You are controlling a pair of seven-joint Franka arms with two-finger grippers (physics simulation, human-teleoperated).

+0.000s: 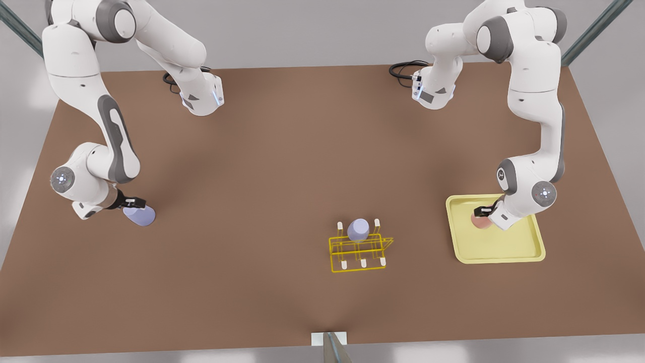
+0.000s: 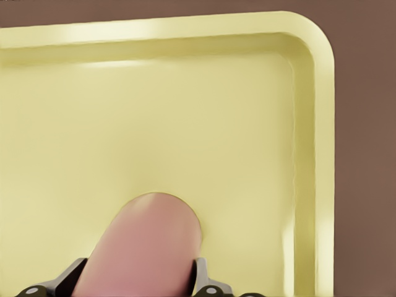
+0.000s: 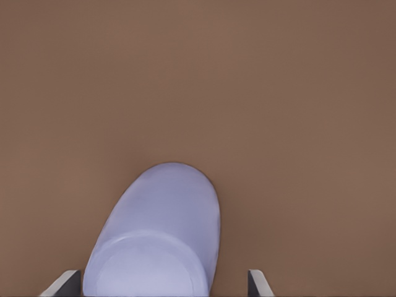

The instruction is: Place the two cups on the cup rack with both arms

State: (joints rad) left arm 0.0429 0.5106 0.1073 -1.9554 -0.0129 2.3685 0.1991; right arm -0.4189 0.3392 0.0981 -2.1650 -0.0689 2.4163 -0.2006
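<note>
A salmon-pink cup (image 1: pixel 478 221) sits in the pale yellow tray (image 1: pixel 504 254) at the front view's right. My left gripper (image 1: pixel 485 210) is shut on this pink cup (image 2: pixel 148 247), one finger tight against each side. At the front view's left a lavender cup (image 1: pixel 139 215) stands upside down on the table. My right gripper (image 1: pixel 133 203) is open around that lavender cup (image 3: pixel 158 235), and there is a gap between the cup and one finger (image 3: pixel 258 283). The yellow wire cup rack (image 1: pixel 359 252) stands near the table's front middle.
Another lavender cup (image 1: pixel 358 229) sits upside down on a peg of the rack. The tray's raised rim (image 2: pixel 315 124) runs beside the pink cup. Bare brown table (image 1: pixel 282 166) lies between both arms and the rack.
</note>
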